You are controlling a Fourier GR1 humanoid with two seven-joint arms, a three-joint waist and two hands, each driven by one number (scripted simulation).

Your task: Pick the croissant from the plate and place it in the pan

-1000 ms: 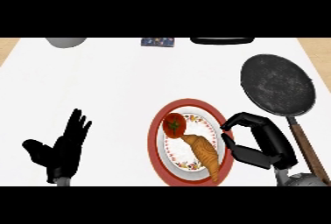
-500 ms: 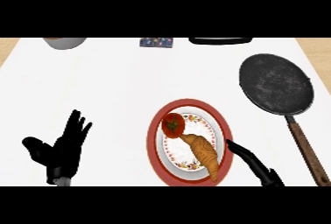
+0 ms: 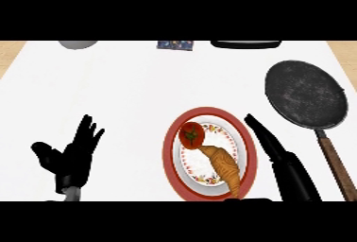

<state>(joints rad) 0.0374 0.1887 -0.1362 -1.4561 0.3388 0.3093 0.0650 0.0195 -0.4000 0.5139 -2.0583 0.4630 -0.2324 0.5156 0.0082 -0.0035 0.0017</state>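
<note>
Croissant (image 3: 225, 166) location: on the plate (image 3: 171, 156), lower half, lying on a slant from the plate's centre toward 5 o'clock. It is not held by anything.

Pan (image 3: 307, 94): the largest item, dark and round, at 2 o'clock from the plate and well apart from it. Its brown handle (image 3: 337, 163) runs toward 5 o'clock. Nothing lies in the pan.

Plate: red rim, patterned white centre. A tomato (image 3: 191, 133) sits at 11 o'clock on it, just beside the croissant's upper tip.

Right hand (image 3: 273, 149): fingers straight and extended, pointing toward 11 o'clock, lying along the plate's rim at 3 o'clock, between plate and pan handle. It grasps nothing. The thumb cannot be made out.

Left hand (image 3: 70, 158): open, fingers up, resting at 9 o'clock from the plate, well apart.

Step in hand, by judgement: approach to the pick; no grasp made. The next move calls for bringing the right hand over the croissant's body, clear of the tomato, curling the fingers round it, lifting, then carrying toward 2 o'clock to the pan.
</note>
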